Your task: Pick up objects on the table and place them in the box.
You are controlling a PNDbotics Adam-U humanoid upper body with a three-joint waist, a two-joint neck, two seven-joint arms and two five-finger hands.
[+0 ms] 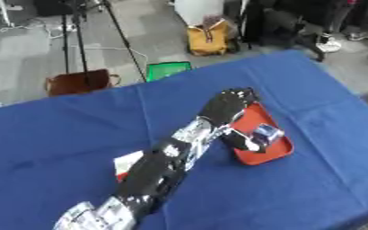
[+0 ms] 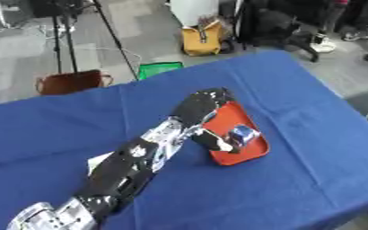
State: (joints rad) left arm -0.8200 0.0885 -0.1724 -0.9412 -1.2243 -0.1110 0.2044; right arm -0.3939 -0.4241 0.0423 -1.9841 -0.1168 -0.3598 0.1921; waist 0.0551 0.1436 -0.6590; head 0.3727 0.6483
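We've got the table [image 1: 313,90] under a blue cloth filling most of the view, so let's use the orange tray [image 1: 275,152] right of its middle as our landmark.

Our left arm [image 1: 159,168] comes in from the lower left corner and stretches diagonally across the cloth up to the tray. The left hand [image 1: 228,104] sits over the tray's near-left edge, back facing up, fingers curled down at the far end and the thumb [image 1: 242,141] sticking out toward the middle of the tray. It's not gripping anything.

Inside the tray, just right of that thumb, there's a small shiny bluish-white object [image 1: 267,133], touching or nearly touching the thumb tip.

Left of the tray, mostly tucked under our forearm, a flat white and red thing [image 1: 126,162] lies on the cloth.
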